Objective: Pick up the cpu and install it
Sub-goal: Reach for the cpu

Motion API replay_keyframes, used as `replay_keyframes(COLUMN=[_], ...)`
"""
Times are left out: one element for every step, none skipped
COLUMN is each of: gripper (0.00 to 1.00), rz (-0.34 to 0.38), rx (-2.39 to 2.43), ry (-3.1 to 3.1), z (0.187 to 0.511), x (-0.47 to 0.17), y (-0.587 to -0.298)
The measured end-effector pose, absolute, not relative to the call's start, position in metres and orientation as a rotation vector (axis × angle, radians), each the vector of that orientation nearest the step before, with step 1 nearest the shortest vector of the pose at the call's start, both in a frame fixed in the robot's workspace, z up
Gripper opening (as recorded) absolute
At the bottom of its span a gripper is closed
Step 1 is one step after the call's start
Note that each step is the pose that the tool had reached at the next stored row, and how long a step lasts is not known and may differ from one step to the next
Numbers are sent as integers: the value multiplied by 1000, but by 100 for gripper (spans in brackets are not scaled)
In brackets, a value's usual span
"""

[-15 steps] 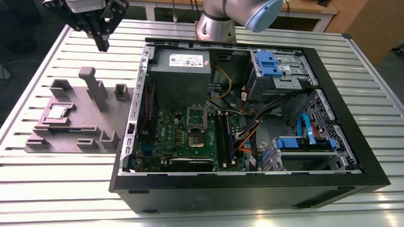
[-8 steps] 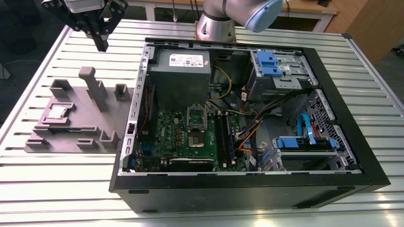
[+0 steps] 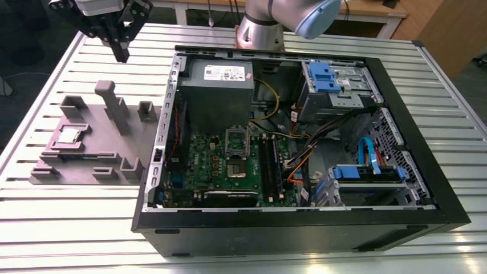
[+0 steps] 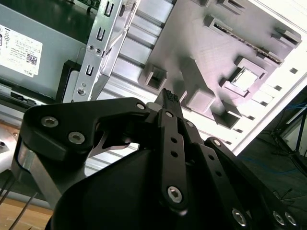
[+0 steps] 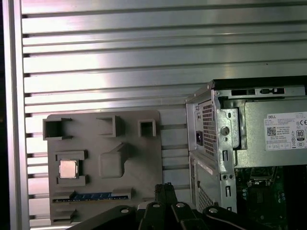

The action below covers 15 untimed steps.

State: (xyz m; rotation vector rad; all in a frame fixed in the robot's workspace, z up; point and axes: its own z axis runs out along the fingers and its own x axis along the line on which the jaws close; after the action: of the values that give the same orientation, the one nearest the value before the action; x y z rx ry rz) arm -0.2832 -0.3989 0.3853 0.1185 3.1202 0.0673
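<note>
Gripper, black and slim-fingered, hangs empty, tips pressed together, high over the ribbed aluminium table; the small square silver-topped cpu lies flat in a recess of the grey moulded tray, well apart below it, toward the exterior view's left of the black computer case

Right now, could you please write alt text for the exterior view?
The cpu lies in a grey fixture tray on the slatted table, to the exterior view's left of an open computer case. The hand hangs high, apart from the cpu, shut and empty.
</note>
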Motion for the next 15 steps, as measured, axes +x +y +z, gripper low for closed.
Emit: replay_keyframes(gripper=[11, 11, 11, 11, 11, 11, 11, 11, 11, 11, 11, 11, 11, 11, 11], rz=[67, 67, 67, 67, 67, 67, 67, 67, 67, 67, 67, 67, 67, 67, 67], rx=[119, 119, 119, 119, 119, 119, 119, 119, 119, 118, 118, 118, 119, 118, 118], ry=[3120, 3120, 3120, 3120, 3120, 3120, 3120, 3120, 3120, 3120, 3120, 3120, 3120, 3120, 3120], z=[385, 385, 385, 385, 385, 385, 385, 385, 385, 385, 385, 385, 385, 385, 385], x=[-284, -284, -285, -285, -286, -287, -287, -288, -289, -289, -289, -289, -290, -290, -290], y=[-399, -399, -399, -399, -399, -399, -399, -399, -399, -399, -399, -399, -399, -399, -399])
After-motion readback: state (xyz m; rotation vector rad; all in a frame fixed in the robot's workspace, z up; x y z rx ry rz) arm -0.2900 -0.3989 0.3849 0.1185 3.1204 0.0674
